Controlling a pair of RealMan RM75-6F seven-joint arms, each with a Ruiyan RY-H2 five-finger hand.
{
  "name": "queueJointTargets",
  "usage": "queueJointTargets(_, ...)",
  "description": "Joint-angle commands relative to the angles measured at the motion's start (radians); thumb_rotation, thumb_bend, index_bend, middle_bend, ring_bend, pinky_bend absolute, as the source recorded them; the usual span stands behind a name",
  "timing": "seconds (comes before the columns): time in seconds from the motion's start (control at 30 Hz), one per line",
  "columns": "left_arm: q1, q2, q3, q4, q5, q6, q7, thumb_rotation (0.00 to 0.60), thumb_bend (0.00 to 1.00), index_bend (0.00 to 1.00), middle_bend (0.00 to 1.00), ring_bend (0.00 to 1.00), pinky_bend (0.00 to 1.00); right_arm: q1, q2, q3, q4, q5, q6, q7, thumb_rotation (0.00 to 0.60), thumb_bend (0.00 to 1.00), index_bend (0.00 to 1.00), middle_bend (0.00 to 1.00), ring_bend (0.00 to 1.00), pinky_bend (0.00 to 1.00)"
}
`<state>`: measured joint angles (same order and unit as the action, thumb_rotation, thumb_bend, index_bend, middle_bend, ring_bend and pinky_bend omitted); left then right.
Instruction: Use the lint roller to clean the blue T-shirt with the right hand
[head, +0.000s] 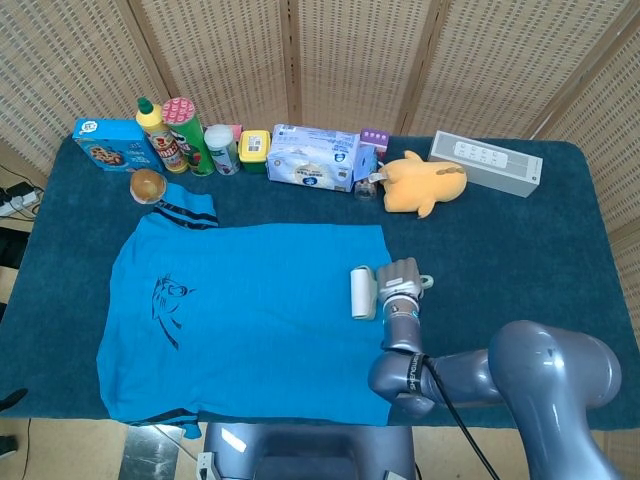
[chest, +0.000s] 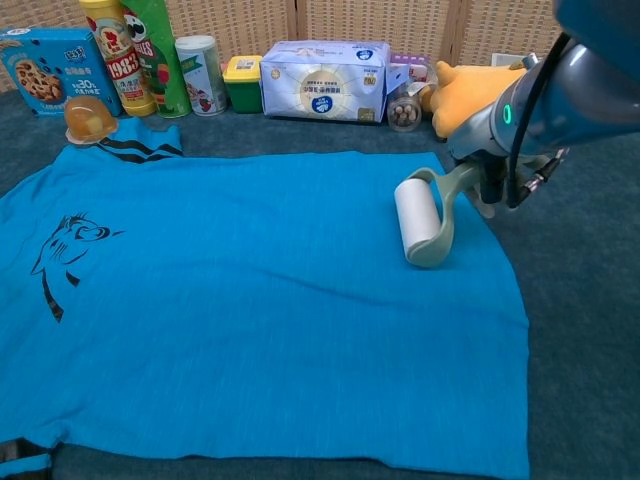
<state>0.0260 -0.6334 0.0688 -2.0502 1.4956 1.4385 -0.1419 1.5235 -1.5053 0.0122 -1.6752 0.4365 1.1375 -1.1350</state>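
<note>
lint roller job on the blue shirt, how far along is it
Done: the right hand holds the lint roller by its handle, with the roll lying on the blue T-shirt, spread flat on the table. In hand: it is working near the shirt's right edge. Left: apparently most of the shirt, from the middle to the printed side. The frames cannot show which parts are already clean.
</note>
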Motion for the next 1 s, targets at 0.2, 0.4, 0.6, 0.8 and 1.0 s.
queueJointTargets(0.2, 0.0, 0.003, 0.003, 0.005, 0.008, 0.0, -0.009, 0.6, 0.08, 0.0, 0.0, 0.0, 0.0, -0.031, -0.041, 0.062, 0.023, 0.011, 0.031, -0.063, 0.6, 1.0, 0.59, 0.71, 0.68, 1.0)
queueJointTargets(0.4, -0.001, 0.004, 0.004, 0.007, 0.011, -0.002, -0.014, 0.6, 0.08, 0.0, 0.0, 0.0, 0.01, -0.059, -0.058, 0.106, 0.04, 0.007, 0.04, -0.099, 0.6, 1.0, 0.59, 0.71, 0.68, 1.0)
queueJointTargets(0.6, -0.005, 0.002, 0.005, 0.004, 0.01, -0.009, -0.004, 0.6, 0.08, 0.0, 0.0, 0.0, 0.0, -0.071, -0.097, 0.155, 0.073, 0.033, 0.061, -0.146, 0.6, 1.0, 0.59, 0.71, 0.68, 1.0)
queueJointTargets(0.8, -0.012, 0.001, 0.004, 0.003, 0.004, -0.021, 0.004, 0.6, 0.08, 0.0, 0.0, 0.0, 0.0, -0.071, -0.148, 0.229, 0.115, 0.06, 0.087, -0.196, 0.6, 1.0, 0.59, 0.71, 0.68, 1.0)
queueJointTargets(1.0, -0.014, 0.002, 0.005, 0.002, 0.005, -0.025, 0.003, 0.6, 0.08, 0.0, 0.0, 0.0, 0.0, -0.064, -0.203, 0.279, 0.161, 0.075, 0.142, -0.258, 0.6, 1.0, 0.59, 0.71, 0.68, 1.0)
